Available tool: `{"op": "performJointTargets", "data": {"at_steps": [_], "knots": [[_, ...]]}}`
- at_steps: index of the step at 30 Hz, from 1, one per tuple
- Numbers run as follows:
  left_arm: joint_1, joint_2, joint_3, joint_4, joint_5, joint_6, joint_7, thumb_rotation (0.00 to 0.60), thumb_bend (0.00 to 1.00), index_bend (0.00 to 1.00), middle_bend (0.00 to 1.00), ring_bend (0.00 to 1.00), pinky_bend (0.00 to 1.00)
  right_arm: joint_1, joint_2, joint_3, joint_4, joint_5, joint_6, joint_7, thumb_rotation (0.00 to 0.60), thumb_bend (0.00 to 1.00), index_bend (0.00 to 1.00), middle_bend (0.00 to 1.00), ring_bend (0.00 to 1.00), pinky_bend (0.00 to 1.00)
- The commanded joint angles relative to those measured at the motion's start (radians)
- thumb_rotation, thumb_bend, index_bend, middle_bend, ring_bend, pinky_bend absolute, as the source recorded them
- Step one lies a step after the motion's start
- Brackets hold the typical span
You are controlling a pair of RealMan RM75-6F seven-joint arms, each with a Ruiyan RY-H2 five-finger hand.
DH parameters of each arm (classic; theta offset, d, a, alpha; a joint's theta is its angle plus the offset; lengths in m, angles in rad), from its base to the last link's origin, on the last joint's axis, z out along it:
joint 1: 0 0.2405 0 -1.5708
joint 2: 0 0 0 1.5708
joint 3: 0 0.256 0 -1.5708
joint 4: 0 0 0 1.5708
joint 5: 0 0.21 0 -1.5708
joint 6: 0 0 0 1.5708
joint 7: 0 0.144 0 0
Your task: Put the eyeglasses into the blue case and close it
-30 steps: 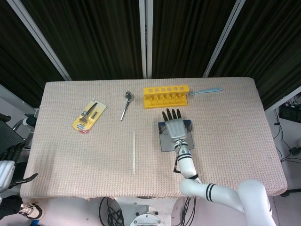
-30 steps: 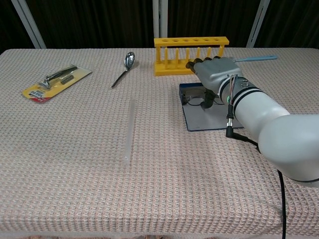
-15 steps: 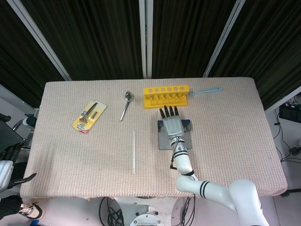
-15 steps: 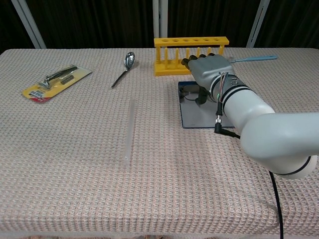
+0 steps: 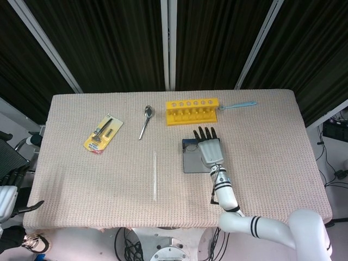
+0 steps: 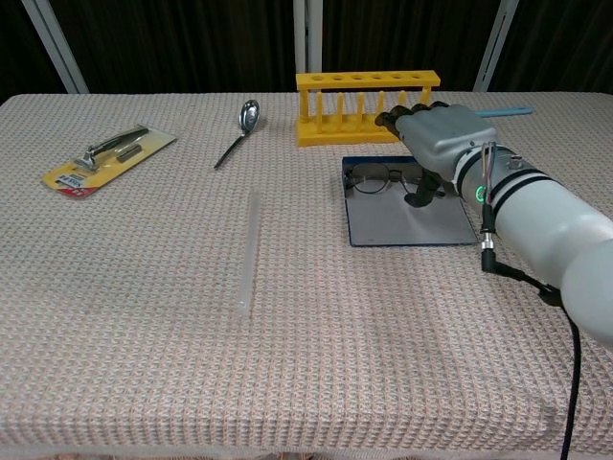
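The open blue case (image 6: 407, 216) lies flat on the table (image 5: 272, 163), just at 6 o'clock of the yellow rack (image 6: 367, 105). The eyeglasses (image 6: 378, 176) sit in its far half. The right hand (image 6: 436, 144) hovers over the case's 3 o'clock side, palm down, fingers stretched nearly straight past the case's far edge; whether it grips the glasses I cannot tell. The left hand (image 5: 6, 198) hangs released off the table's 8 o'clock corner.
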Motion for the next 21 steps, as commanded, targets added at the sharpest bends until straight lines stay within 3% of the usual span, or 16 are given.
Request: {"op": "performJointTargets", "data": {"at_steps": [1,5,10,21], "knots": [[0.001,0.001,0.001,0.0,-0.003,-0.003,0.002,0.371,0.09,0.02,0.06,0.08,0.21,-0.084,0.088,-0.088,-0.122,-0.09,0.065,0.055,0.6,0.18,0.0,0.0,0.0,0.0],[-0.003,-0.001,0.002,-0.001,0.003,-0.007,0.005,0.373,0.09,0.03,0.06,0.08,0.21,-0.142,0.141,-0.146,-0.202,-0.141,0.111,0.08,0.6,0.18,0.0,0.0,0.0,0.0],[-0.008,-0.007,0.003,-0.003,0.009,-0.008,0.008,0.371,0.09,0.03,0.06,0.08,0.21,-0.168,0.156,-0.177,-0.23,-0.148,0.11,0.063,0.6,0.16,0.0,0.0,0.0,0.0],[-0.005,-0.006,0.004,-0.002,0.006,-0.008,0.008,0.37,0.09,0.02,0.06,0.08,0.21,-0.135,0.122,-0.13,-0.197,-0.029,0.061,-0.074,0.6,0.13,0.0,0.0,0.0,0.0]]}}
